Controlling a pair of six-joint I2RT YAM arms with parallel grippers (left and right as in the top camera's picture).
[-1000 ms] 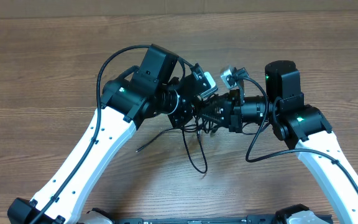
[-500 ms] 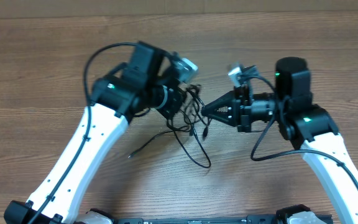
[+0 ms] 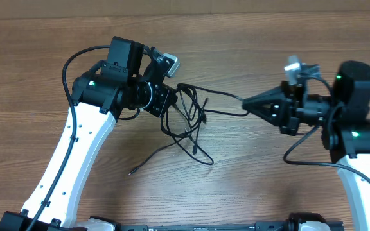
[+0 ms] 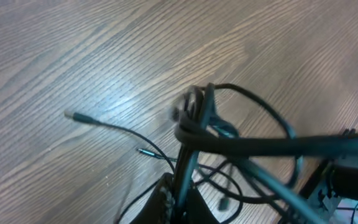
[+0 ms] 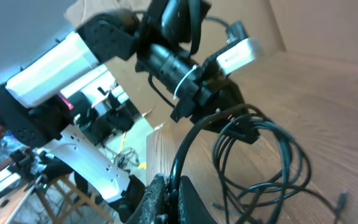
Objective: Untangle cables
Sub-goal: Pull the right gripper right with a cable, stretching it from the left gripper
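I see left tool (image 3: 167,102) seemingly, right tool (image 3: 248,101) clearly, pinching cables (image 3: 191,122) | limp, light, snag-prone | I'd grip near loose plug end (image 3: 132,172)

Wood-grain table (image 3: 37,58); black cables (image 3: 186,133) hanging above surface, plug end dangling.

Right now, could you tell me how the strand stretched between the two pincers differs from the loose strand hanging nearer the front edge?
The stretched strand runs almost straight from the left pincer to the right pincer; the loose strand hangs slack and curved above the table. Both pincers hold the stretched strand; the loose strand ends in a free plug. Both are thin, black and join one tangle.
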